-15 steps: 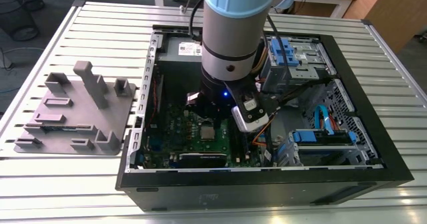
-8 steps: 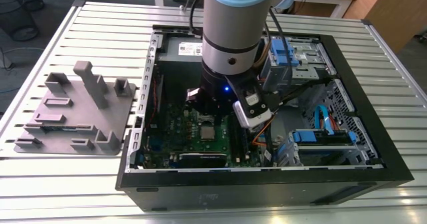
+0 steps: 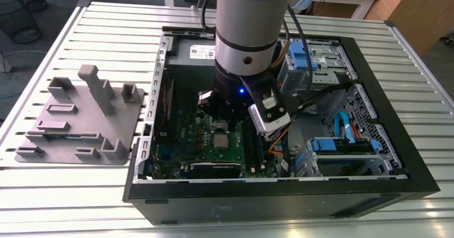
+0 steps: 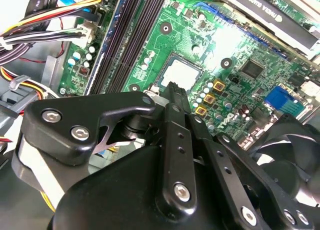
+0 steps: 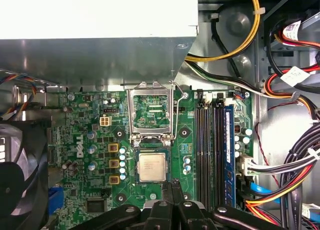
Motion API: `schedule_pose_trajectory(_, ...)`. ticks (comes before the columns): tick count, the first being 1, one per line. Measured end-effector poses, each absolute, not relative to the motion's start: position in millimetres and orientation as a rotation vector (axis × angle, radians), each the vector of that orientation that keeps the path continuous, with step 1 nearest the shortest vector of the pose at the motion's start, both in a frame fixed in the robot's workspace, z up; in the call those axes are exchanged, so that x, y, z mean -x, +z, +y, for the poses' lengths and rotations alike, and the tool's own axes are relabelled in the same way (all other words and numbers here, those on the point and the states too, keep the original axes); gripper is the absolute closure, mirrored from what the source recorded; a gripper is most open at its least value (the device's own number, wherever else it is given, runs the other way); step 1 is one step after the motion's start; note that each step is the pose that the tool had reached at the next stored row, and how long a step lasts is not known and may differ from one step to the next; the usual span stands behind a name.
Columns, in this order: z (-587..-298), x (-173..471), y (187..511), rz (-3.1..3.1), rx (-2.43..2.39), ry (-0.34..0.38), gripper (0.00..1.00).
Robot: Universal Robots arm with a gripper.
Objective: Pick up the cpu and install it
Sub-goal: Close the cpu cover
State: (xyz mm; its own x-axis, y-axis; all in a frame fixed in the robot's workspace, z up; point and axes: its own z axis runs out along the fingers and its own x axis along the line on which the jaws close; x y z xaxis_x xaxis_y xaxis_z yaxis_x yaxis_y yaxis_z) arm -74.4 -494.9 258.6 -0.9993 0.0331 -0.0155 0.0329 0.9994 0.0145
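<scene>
now | first wrist view: cpu (image 5: 151,167) flat beside open latch frame (image 5: 151,112) | tool (image 5: 173,184) narrow, empty, just beside cpu

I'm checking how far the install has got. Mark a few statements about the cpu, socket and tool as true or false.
1. The cpu lies in the socket on the motherboard. True.
2. The load plate is closed over the cpu. False: it stands flipped open beside it.
3. The tool holds the cpu. False: the cpu lies free in the socket, with the tool's tips beside it.
4. A grey fixture sits on the table outside the case. True.
</scene>
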Motion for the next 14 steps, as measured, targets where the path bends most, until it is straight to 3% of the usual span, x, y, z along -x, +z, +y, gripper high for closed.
schedule_pose_trajectory(14,-493.9,74.3,260.0,3.126,-0.052,0.022,0.89)
